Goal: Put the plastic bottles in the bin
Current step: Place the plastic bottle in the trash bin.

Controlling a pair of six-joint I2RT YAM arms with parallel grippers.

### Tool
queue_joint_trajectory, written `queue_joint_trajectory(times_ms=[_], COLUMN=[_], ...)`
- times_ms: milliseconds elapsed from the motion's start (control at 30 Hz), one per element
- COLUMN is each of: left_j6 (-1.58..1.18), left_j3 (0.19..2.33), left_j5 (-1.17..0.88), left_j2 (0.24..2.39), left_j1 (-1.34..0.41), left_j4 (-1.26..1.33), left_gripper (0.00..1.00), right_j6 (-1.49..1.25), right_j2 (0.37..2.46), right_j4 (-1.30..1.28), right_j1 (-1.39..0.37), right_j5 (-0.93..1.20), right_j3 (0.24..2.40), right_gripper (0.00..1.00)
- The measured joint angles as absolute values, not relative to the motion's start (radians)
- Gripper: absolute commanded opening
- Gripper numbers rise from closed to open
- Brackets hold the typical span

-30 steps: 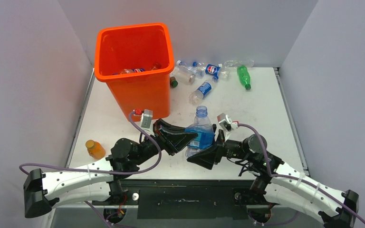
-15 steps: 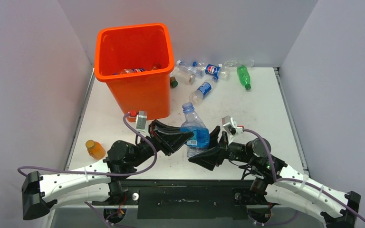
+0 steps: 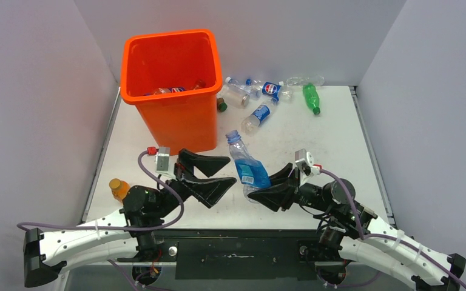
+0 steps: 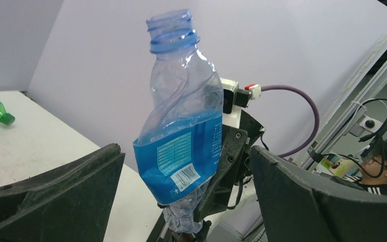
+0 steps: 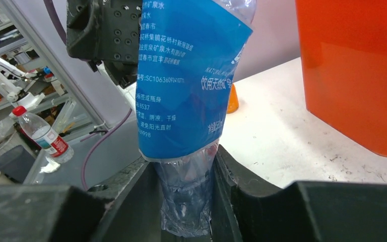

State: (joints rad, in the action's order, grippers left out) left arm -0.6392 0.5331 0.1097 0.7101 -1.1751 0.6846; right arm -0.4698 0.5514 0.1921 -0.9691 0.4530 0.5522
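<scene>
At front edge, pinching crumpled bottle (image 3: 247, 167) low with right gripper (image 3: 256, 193); left gripper (image 3: 230, 171) spread, apart. Could slip, tip short of bin (image 3: 171, 37).

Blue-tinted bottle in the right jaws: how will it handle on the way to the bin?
The blue-tinted bottle looks empty and capless, so probably light. Its creased, twisted wall suggests it is soft and may buckle. Pinched only at its base, it could pivot or slip.

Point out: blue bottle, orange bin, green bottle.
blue bottle (image 3: 252, 172), top external view, on its label.
orange bin (image 3: 179, 124), top external view, front wall.
green bottle (image 3: 309, 96), top external view, mid body.
</scene>
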Motion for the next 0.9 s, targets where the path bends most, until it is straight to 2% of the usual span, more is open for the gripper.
queue_joint_trajectory(times_ms=[200, 467, 567, 600, 667, 800, 833, 900], left_j6=[-0.568, -0.524, -0.521, -0.520, -0.525, -0.530, -0.534, -0.538], left_j3=[0.566, 0.733, 0.784, 0.795, 0.805, 0.809, 0.812, 0.820], left_j5=[0.165, 0.209, 0.211, 0.212, 0.211, 0.210, 0.210, 0.207], left_j2=[0.675, 0.770, 0.808, 0.818, 0.830, 0.842, 0.844, 0.847], left_j1=[-1.175, -1.175, -1.175, -1.175, -1.175, -1.168, -1.165, -1.162], left_j4=[0.639, 0.564, 0.524, 0.512, 0.493, 0.469, 0.464, 0.455], left_gripper=[0.96, 0.97, 0.81, 0.71, 0.57, 0.46, 0.40, 0.16], right_j6=[-0.440, -0.400, -0.385, -0.379, -0.369, -0.348, -0.345, -0.337], right_j2=[0.546, 0.546, 0.546, 0.546, 0.546, 0.545, 0.546, 0.545], right_j4=[0.149, 0.110, 0.097, 0.092, 0.081, 0.065, 0.064, 0.064], right_j1=[-0.969, -0.969, -0.969, -0.969, -0.970, -0.970, -0.970, -0.970], right_j5=[0.448, 0.450, 0.450, 0.450, 0.450, 0.451, 0.450, 0.448], right_j3=[0.565, 0.573, 0.575, 0.576, 0.580, 0.586, 0.586, 0.586], right_gripper=[0.05, 0.05, 0.05, 0.05, 0.05, 0.05, 0.05, 0.05])
